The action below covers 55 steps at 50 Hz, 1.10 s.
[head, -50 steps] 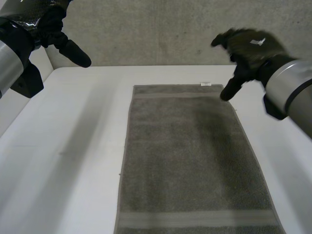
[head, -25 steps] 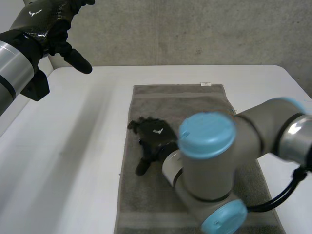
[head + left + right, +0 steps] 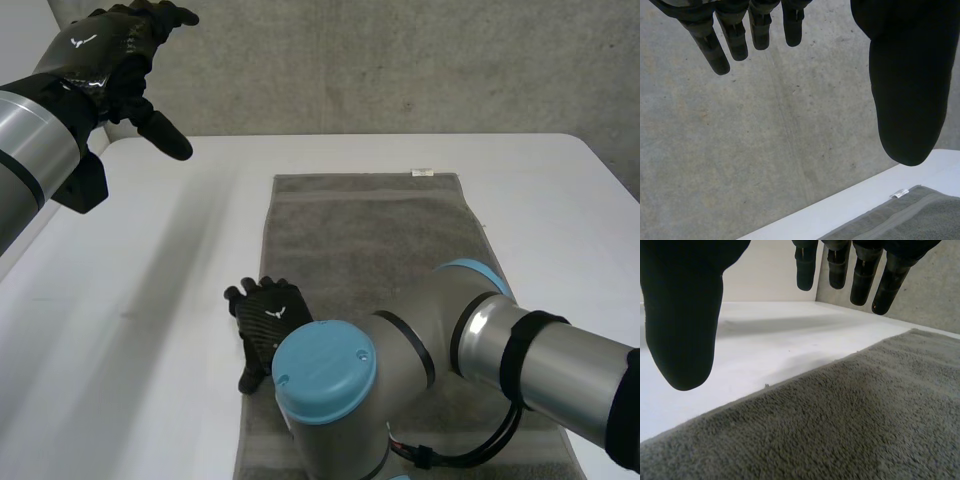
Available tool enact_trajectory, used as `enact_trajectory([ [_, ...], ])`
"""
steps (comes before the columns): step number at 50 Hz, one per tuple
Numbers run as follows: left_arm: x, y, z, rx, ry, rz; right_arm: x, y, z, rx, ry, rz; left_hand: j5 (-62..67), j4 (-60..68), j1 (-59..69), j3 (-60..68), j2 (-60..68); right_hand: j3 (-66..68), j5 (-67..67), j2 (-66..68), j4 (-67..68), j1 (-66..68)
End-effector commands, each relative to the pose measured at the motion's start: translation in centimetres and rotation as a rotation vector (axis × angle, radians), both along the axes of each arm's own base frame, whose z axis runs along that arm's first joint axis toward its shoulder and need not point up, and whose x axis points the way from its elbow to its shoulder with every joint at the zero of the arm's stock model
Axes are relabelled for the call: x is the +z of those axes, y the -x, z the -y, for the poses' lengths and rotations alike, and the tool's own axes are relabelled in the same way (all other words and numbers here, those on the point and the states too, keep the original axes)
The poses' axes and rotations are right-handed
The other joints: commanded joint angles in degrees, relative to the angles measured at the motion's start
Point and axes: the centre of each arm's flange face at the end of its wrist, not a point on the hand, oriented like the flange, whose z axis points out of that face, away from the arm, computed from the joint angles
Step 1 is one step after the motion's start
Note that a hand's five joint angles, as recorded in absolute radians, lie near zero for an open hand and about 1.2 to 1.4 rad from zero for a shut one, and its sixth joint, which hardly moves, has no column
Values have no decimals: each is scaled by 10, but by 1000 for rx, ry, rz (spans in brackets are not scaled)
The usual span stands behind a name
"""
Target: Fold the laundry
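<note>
right hand (image 3: pixel 268 318) spread, moved to towel (image 3: pixel 380 240) left edge | left hand (image 3: pixel 105 50) raised, fingers straight

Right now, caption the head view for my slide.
Right hand open over the flat towel's left edge on the white table; left hand raised, open.

Robotics laboratory or test bay: a plain white table (image 3: pixel 170 300) stands against a bare grey concrete wall (image 3: pixel 400 60) running across the top of the frame in the head view; the left wrist view shows the wall's pitted, poured surface from close by. Two industrial-style robot arms reach over the table, the left arm (image 3: pixel 30 140) at the upper left and the right arm (image 3: pixel 560 365) at the lower right, one of its grey joints closed by a light-blue cap (image 3: pixel 325 375). A grey-brown towel (image 3: pixel 370 240) lies flat on the tabletop.
</note>
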Motion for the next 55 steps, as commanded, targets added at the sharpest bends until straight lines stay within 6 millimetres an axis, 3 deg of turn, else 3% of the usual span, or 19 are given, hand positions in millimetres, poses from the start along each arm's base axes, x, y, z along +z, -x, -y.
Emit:
enact_trajectory([
  [1, 0, 0, 0, 0, -1, 0, -3, -6, 2, -18, 16, 2, 7, 11, 9, 10, 11, -22, -38, -30, -32, -20],
  [19, 0, 0, -1, 0, -1, 0, -5, -21, 2, -44, 86, -20, 7, 11, 9, 10, 11, -22, -38, -30, -32, -20],
  [33, 1, 0, -2, -1, 2, -1, -22, -22, 1, -38, 58, -77, 7, 11, 9, 10, 11, -22, -38, -30, -32, -20],
  [55, 2, -1, -3, -1, 6, -2, -23, -21, 4, -53, 126, -145, 7, 11, 9, 10, 11, -22, -38, -30, -32, -20],
])
